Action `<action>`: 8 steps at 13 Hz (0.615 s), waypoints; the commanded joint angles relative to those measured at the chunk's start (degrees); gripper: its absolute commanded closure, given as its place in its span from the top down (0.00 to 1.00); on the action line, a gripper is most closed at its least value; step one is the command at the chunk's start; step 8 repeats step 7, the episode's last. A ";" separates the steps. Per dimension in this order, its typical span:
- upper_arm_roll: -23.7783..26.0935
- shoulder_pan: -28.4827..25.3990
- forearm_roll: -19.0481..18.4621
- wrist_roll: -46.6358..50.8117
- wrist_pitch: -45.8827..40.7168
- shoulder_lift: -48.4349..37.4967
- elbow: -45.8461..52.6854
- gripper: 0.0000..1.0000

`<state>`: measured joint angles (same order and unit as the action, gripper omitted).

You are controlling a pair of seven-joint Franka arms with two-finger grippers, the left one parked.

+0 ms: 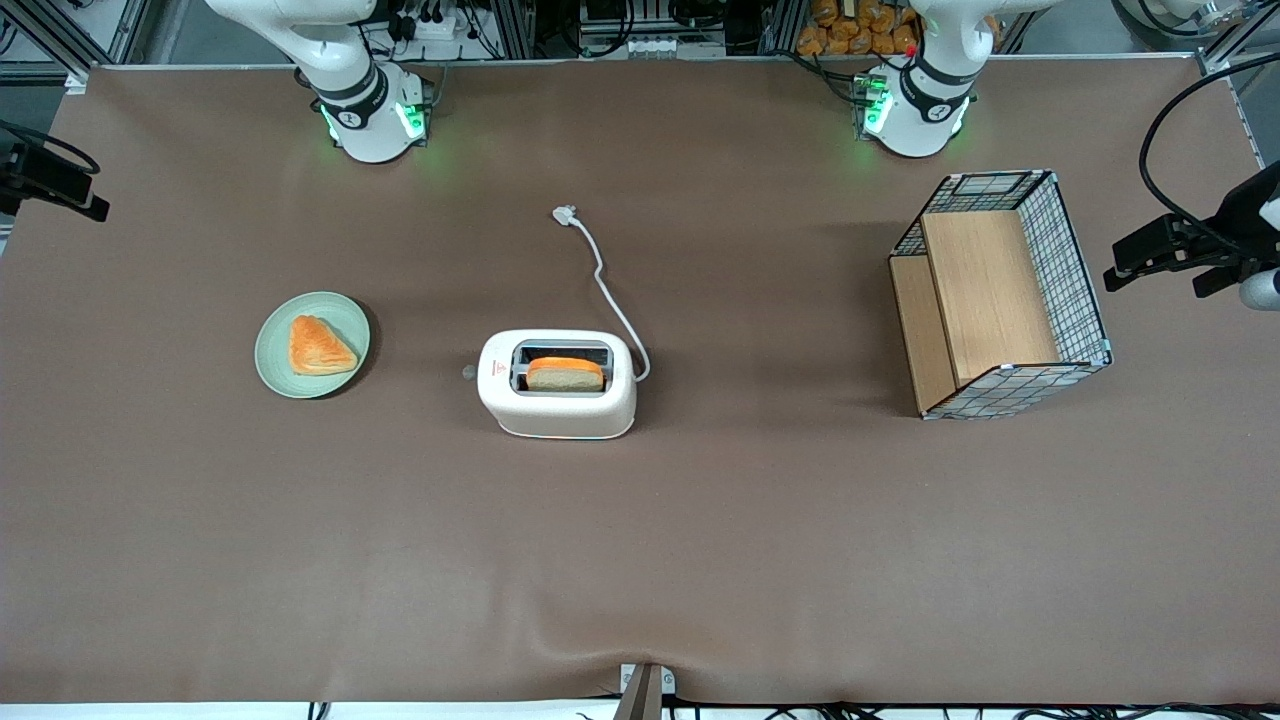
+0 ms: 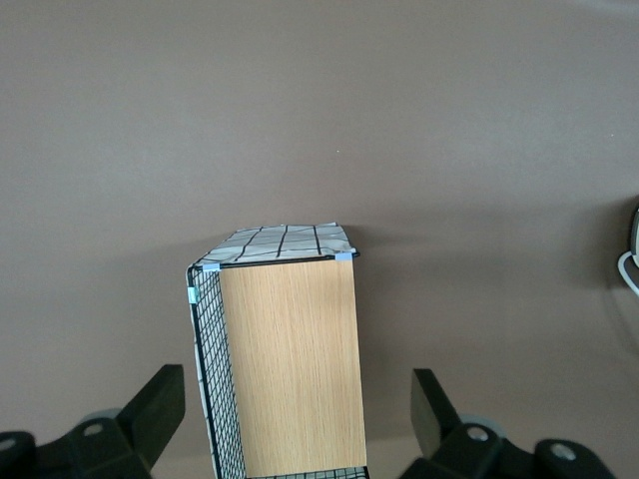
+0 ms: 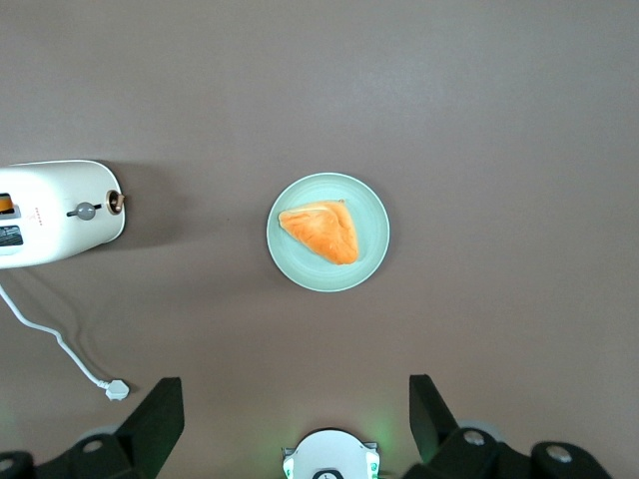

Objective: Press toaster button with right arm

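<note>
The white toaster (image 1: 556, 385) stands mid-table with a slice of bread in its slot and its cord (image 1: 610, 290) trailing toward the arm bases. The toaster button (image 1: 468, 372), a small grey knob, sticks out of the end that faces the green plate. In the right wrist view the toaster (image 3: 55, 212) and its button (image 3: 86, 211) show from high above. My right gripper (image 1: 60, 190) hangs high at the working arm's end of the table, far from the toaster. In the wrist view the gripper (image 3: 295, 384) is open and empty.
A green plate (image 1: 275, 355) with a triangular pastry (image 1: 318, 346) lies beside the toaster, toward the working arm's end; it also shows in the wrist view (image 3: 371, 261). A wire basket with wooden panels (image 1: 1000, 295) lies toward the parked arm's end.
</note>
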<state>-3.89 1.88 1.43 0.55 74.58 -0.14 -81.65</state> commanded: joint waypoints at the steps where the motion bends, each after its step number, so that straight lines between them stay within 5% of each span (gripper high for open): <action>1: 0.03 1.02 0.49 -0.46 -0.14 0.23 0.70 1.00; 8: 0.02 1.02 0.59 -1.25 0.92 0.23 0.52 1.00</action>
